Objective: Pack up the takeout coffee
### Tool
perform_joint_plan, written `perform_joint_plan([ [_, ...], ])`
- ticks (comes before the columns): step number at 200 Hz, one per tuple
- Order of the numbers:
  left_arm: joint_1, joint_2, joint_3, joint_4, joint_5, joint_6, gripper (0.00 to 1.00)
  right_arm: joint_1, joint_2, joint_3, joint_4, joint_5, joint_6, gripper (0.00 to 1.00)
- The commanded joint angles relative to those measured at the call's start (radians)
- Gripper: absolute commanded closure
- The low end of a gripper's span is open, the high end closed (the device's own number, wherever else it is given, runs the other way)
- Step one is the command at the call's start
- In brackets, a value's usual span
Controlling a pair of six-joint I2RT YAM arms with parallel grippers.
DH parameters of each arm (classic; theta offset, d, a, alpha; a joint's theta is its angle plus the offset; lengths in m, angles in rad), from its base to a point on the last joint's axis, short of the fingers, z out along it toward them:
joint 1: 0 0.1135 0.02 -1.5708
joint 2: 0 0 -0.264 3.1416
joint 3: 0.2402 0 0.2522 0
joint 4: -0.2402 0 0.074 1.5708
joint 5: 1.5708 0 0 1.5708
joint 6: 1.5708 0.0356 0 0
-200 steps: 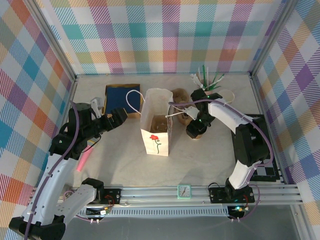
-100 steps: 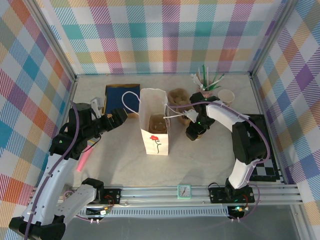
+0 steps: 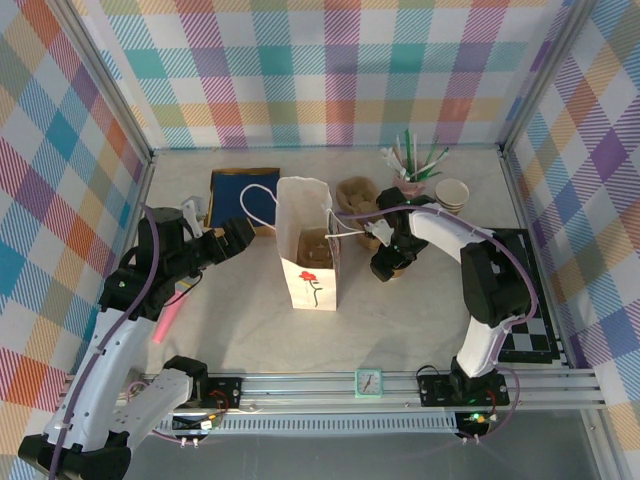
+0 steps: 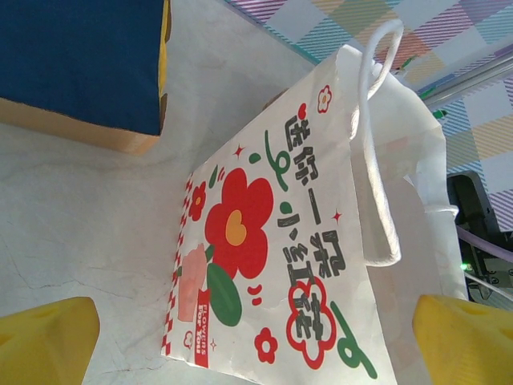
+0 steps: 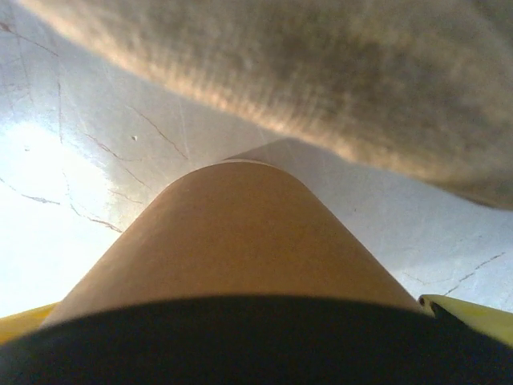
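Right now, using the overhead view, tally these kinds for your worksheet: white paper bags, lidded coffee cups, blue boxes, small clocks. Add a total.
white paper bag: 1
takeout coffee (lidded cup): 1
blue box: 1
small clock: 1
Total: 4

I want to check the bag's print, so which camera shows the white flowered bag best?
Left wrist view: the white flowered bag is close up, red flowers and lettering sharp. Top external shows it small, upright, mouth open.
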Motion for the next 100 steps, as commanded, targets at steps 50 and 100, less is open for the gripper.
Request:
perform_joint_plan([
  [50, 0.008, -0.021, -0.004, -0.003, -0.005, 0.004, 0.0, 0.008, 0.024, -0.036, 0.025, -0.023, 0.037, 0.03],
  [100, 0.008, -0.025, -0.005, -0.005, -0.003, 0.002, 0.0, 0.012, 0.033, -0.054, 0.022, -0.021, 0.051, 0.1],
])
